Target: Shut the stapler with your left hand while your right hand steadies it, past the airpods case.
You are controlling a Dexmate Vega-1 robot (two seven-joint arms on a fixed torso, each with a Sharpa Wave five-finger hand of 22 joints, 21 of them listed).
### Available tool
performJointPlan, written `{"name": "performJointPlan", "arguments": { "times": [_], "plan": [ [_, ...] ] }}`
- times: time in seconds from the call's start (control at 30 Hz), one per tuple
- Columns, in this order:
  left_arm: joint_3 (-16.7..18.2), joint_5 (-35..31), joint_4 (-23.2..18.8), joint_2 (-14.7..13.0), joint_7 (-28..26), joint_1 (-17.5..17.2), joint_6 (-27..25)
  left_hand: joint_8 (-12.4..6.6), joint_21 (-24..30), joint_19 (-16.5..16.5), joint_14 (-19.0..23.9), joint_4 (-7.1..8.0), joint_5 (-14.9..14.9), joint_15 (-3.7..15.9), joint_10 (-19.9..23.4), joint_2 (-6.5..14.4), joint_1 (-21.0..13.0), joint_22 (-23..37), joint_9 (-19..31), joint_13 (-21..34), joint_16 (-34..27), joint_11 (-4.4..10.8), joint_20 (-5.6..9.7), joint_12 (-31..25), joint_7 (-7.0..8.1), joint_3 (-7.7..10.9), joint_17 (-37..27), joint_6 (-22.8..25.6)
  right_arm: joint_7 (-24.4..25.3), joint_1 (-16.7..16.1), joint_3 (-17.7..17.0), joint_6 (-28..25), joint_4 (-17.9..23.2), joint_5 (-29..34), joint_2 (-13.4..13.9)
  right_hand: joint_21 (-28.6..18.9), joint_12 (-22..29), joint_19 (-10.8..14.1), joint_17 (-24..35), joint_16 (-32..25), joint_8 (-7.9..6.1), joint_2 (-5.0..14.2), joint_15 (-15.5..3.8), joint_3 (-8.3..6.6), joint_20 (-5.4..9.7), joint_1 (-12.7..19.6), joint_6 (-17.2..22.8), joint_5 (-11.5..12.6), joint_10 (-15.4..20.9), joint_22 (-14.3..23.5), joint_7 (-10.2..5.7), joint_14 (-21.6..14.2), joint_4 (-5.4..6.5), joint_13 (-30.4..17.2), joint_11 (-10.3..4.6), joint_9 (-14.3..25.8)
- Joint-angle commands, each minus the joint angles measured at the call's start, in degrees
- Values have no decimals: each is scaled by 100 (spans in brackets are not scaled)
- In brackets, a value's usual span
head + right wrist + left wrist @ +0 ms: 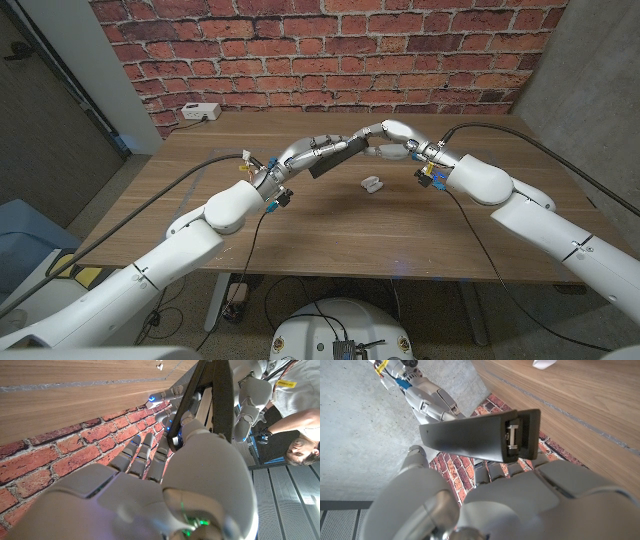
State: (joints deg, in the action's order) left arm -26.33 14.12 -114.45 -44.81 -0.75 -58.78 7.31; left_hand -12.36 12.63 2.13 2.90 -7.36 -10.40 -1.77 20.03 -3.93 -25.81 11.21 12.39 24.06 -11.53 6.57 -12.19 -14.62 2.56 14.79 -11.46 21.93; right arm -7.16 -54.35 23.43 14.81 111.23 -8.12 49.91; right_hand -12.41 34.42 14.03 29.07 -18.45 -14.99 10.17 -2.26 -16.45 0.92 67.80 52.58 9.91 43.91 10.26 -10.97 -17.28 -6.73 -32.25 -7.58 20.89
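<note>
A black stapler (336, 159) hangs above the table's far middle, tilted, between my two hands. My left hand (303, 152) is open at its near end; my right hand (393, 137) curls its fingers about the far end. In the left wrist view the stapler (470, 437) shows its hinge end with a metal spring just over my left hand (500, 505), and my right hand (432, 402) is behind it. The right wrist view shows the stapler's (220, 395) two black arms spread in a narrow V beyond my right hand (195, 480). The white airpods case (372, 184) lies on the table just nearer than the stapler.
A white box (200, 112) sits at the wooden table's (330, 235) far left corner before the brick wall (330, 50). A person (300, 415) stands off to the side in the right wrist view. The airpods case (545, 364) lies below the raised stapler.
</note>
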Motion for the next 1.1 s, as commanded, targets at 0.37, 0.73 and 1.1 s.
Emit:
{"name": "performJointPlan", "arguments": {
  "times": [0.37,0.73,1.1],
  "plan": [
    [-158,-281,-290,-167,91,221,-659,4,-100,-252,-386,14,-128,-197,-369,-247,93,-6,128,99,39,-277,-8,112,-332,-184,-27,-273,55,-40,-58,78,0,31,33,1,-26,-4,29,-29,-16,28,-1094,-53,-17,-21,28,33,355,14,5,6,5,-23,-333,31],
    [-249,-284,-252,-144,175,319,-689,-54,-104,-290,-419,29,-168,-214,-349,-304,130,-9,172,134,18,-282,-7,80,-329,-251,-31,-232,47,-31,-70,125,-31,30,27,8,-62,-7,30,-34,-4,26,-1094,-62,-38,-29,42,33,368,14,9,5,2,-15,-321,22],
    [-266,-294,-173,-72,117,314,-543,-260,-83,-287,-269,1,-206,-99,26,-141,-52,-13,268,212,-79,-75,-1,-95,-140,-187,-22,112,77,-62,-89,102,27,62,37,12,-88,-7,31,-37,6,23,-1093,-62,-46,-43,39,31,379,15,-9,8,4,-16,-338,25]
  ]
}}
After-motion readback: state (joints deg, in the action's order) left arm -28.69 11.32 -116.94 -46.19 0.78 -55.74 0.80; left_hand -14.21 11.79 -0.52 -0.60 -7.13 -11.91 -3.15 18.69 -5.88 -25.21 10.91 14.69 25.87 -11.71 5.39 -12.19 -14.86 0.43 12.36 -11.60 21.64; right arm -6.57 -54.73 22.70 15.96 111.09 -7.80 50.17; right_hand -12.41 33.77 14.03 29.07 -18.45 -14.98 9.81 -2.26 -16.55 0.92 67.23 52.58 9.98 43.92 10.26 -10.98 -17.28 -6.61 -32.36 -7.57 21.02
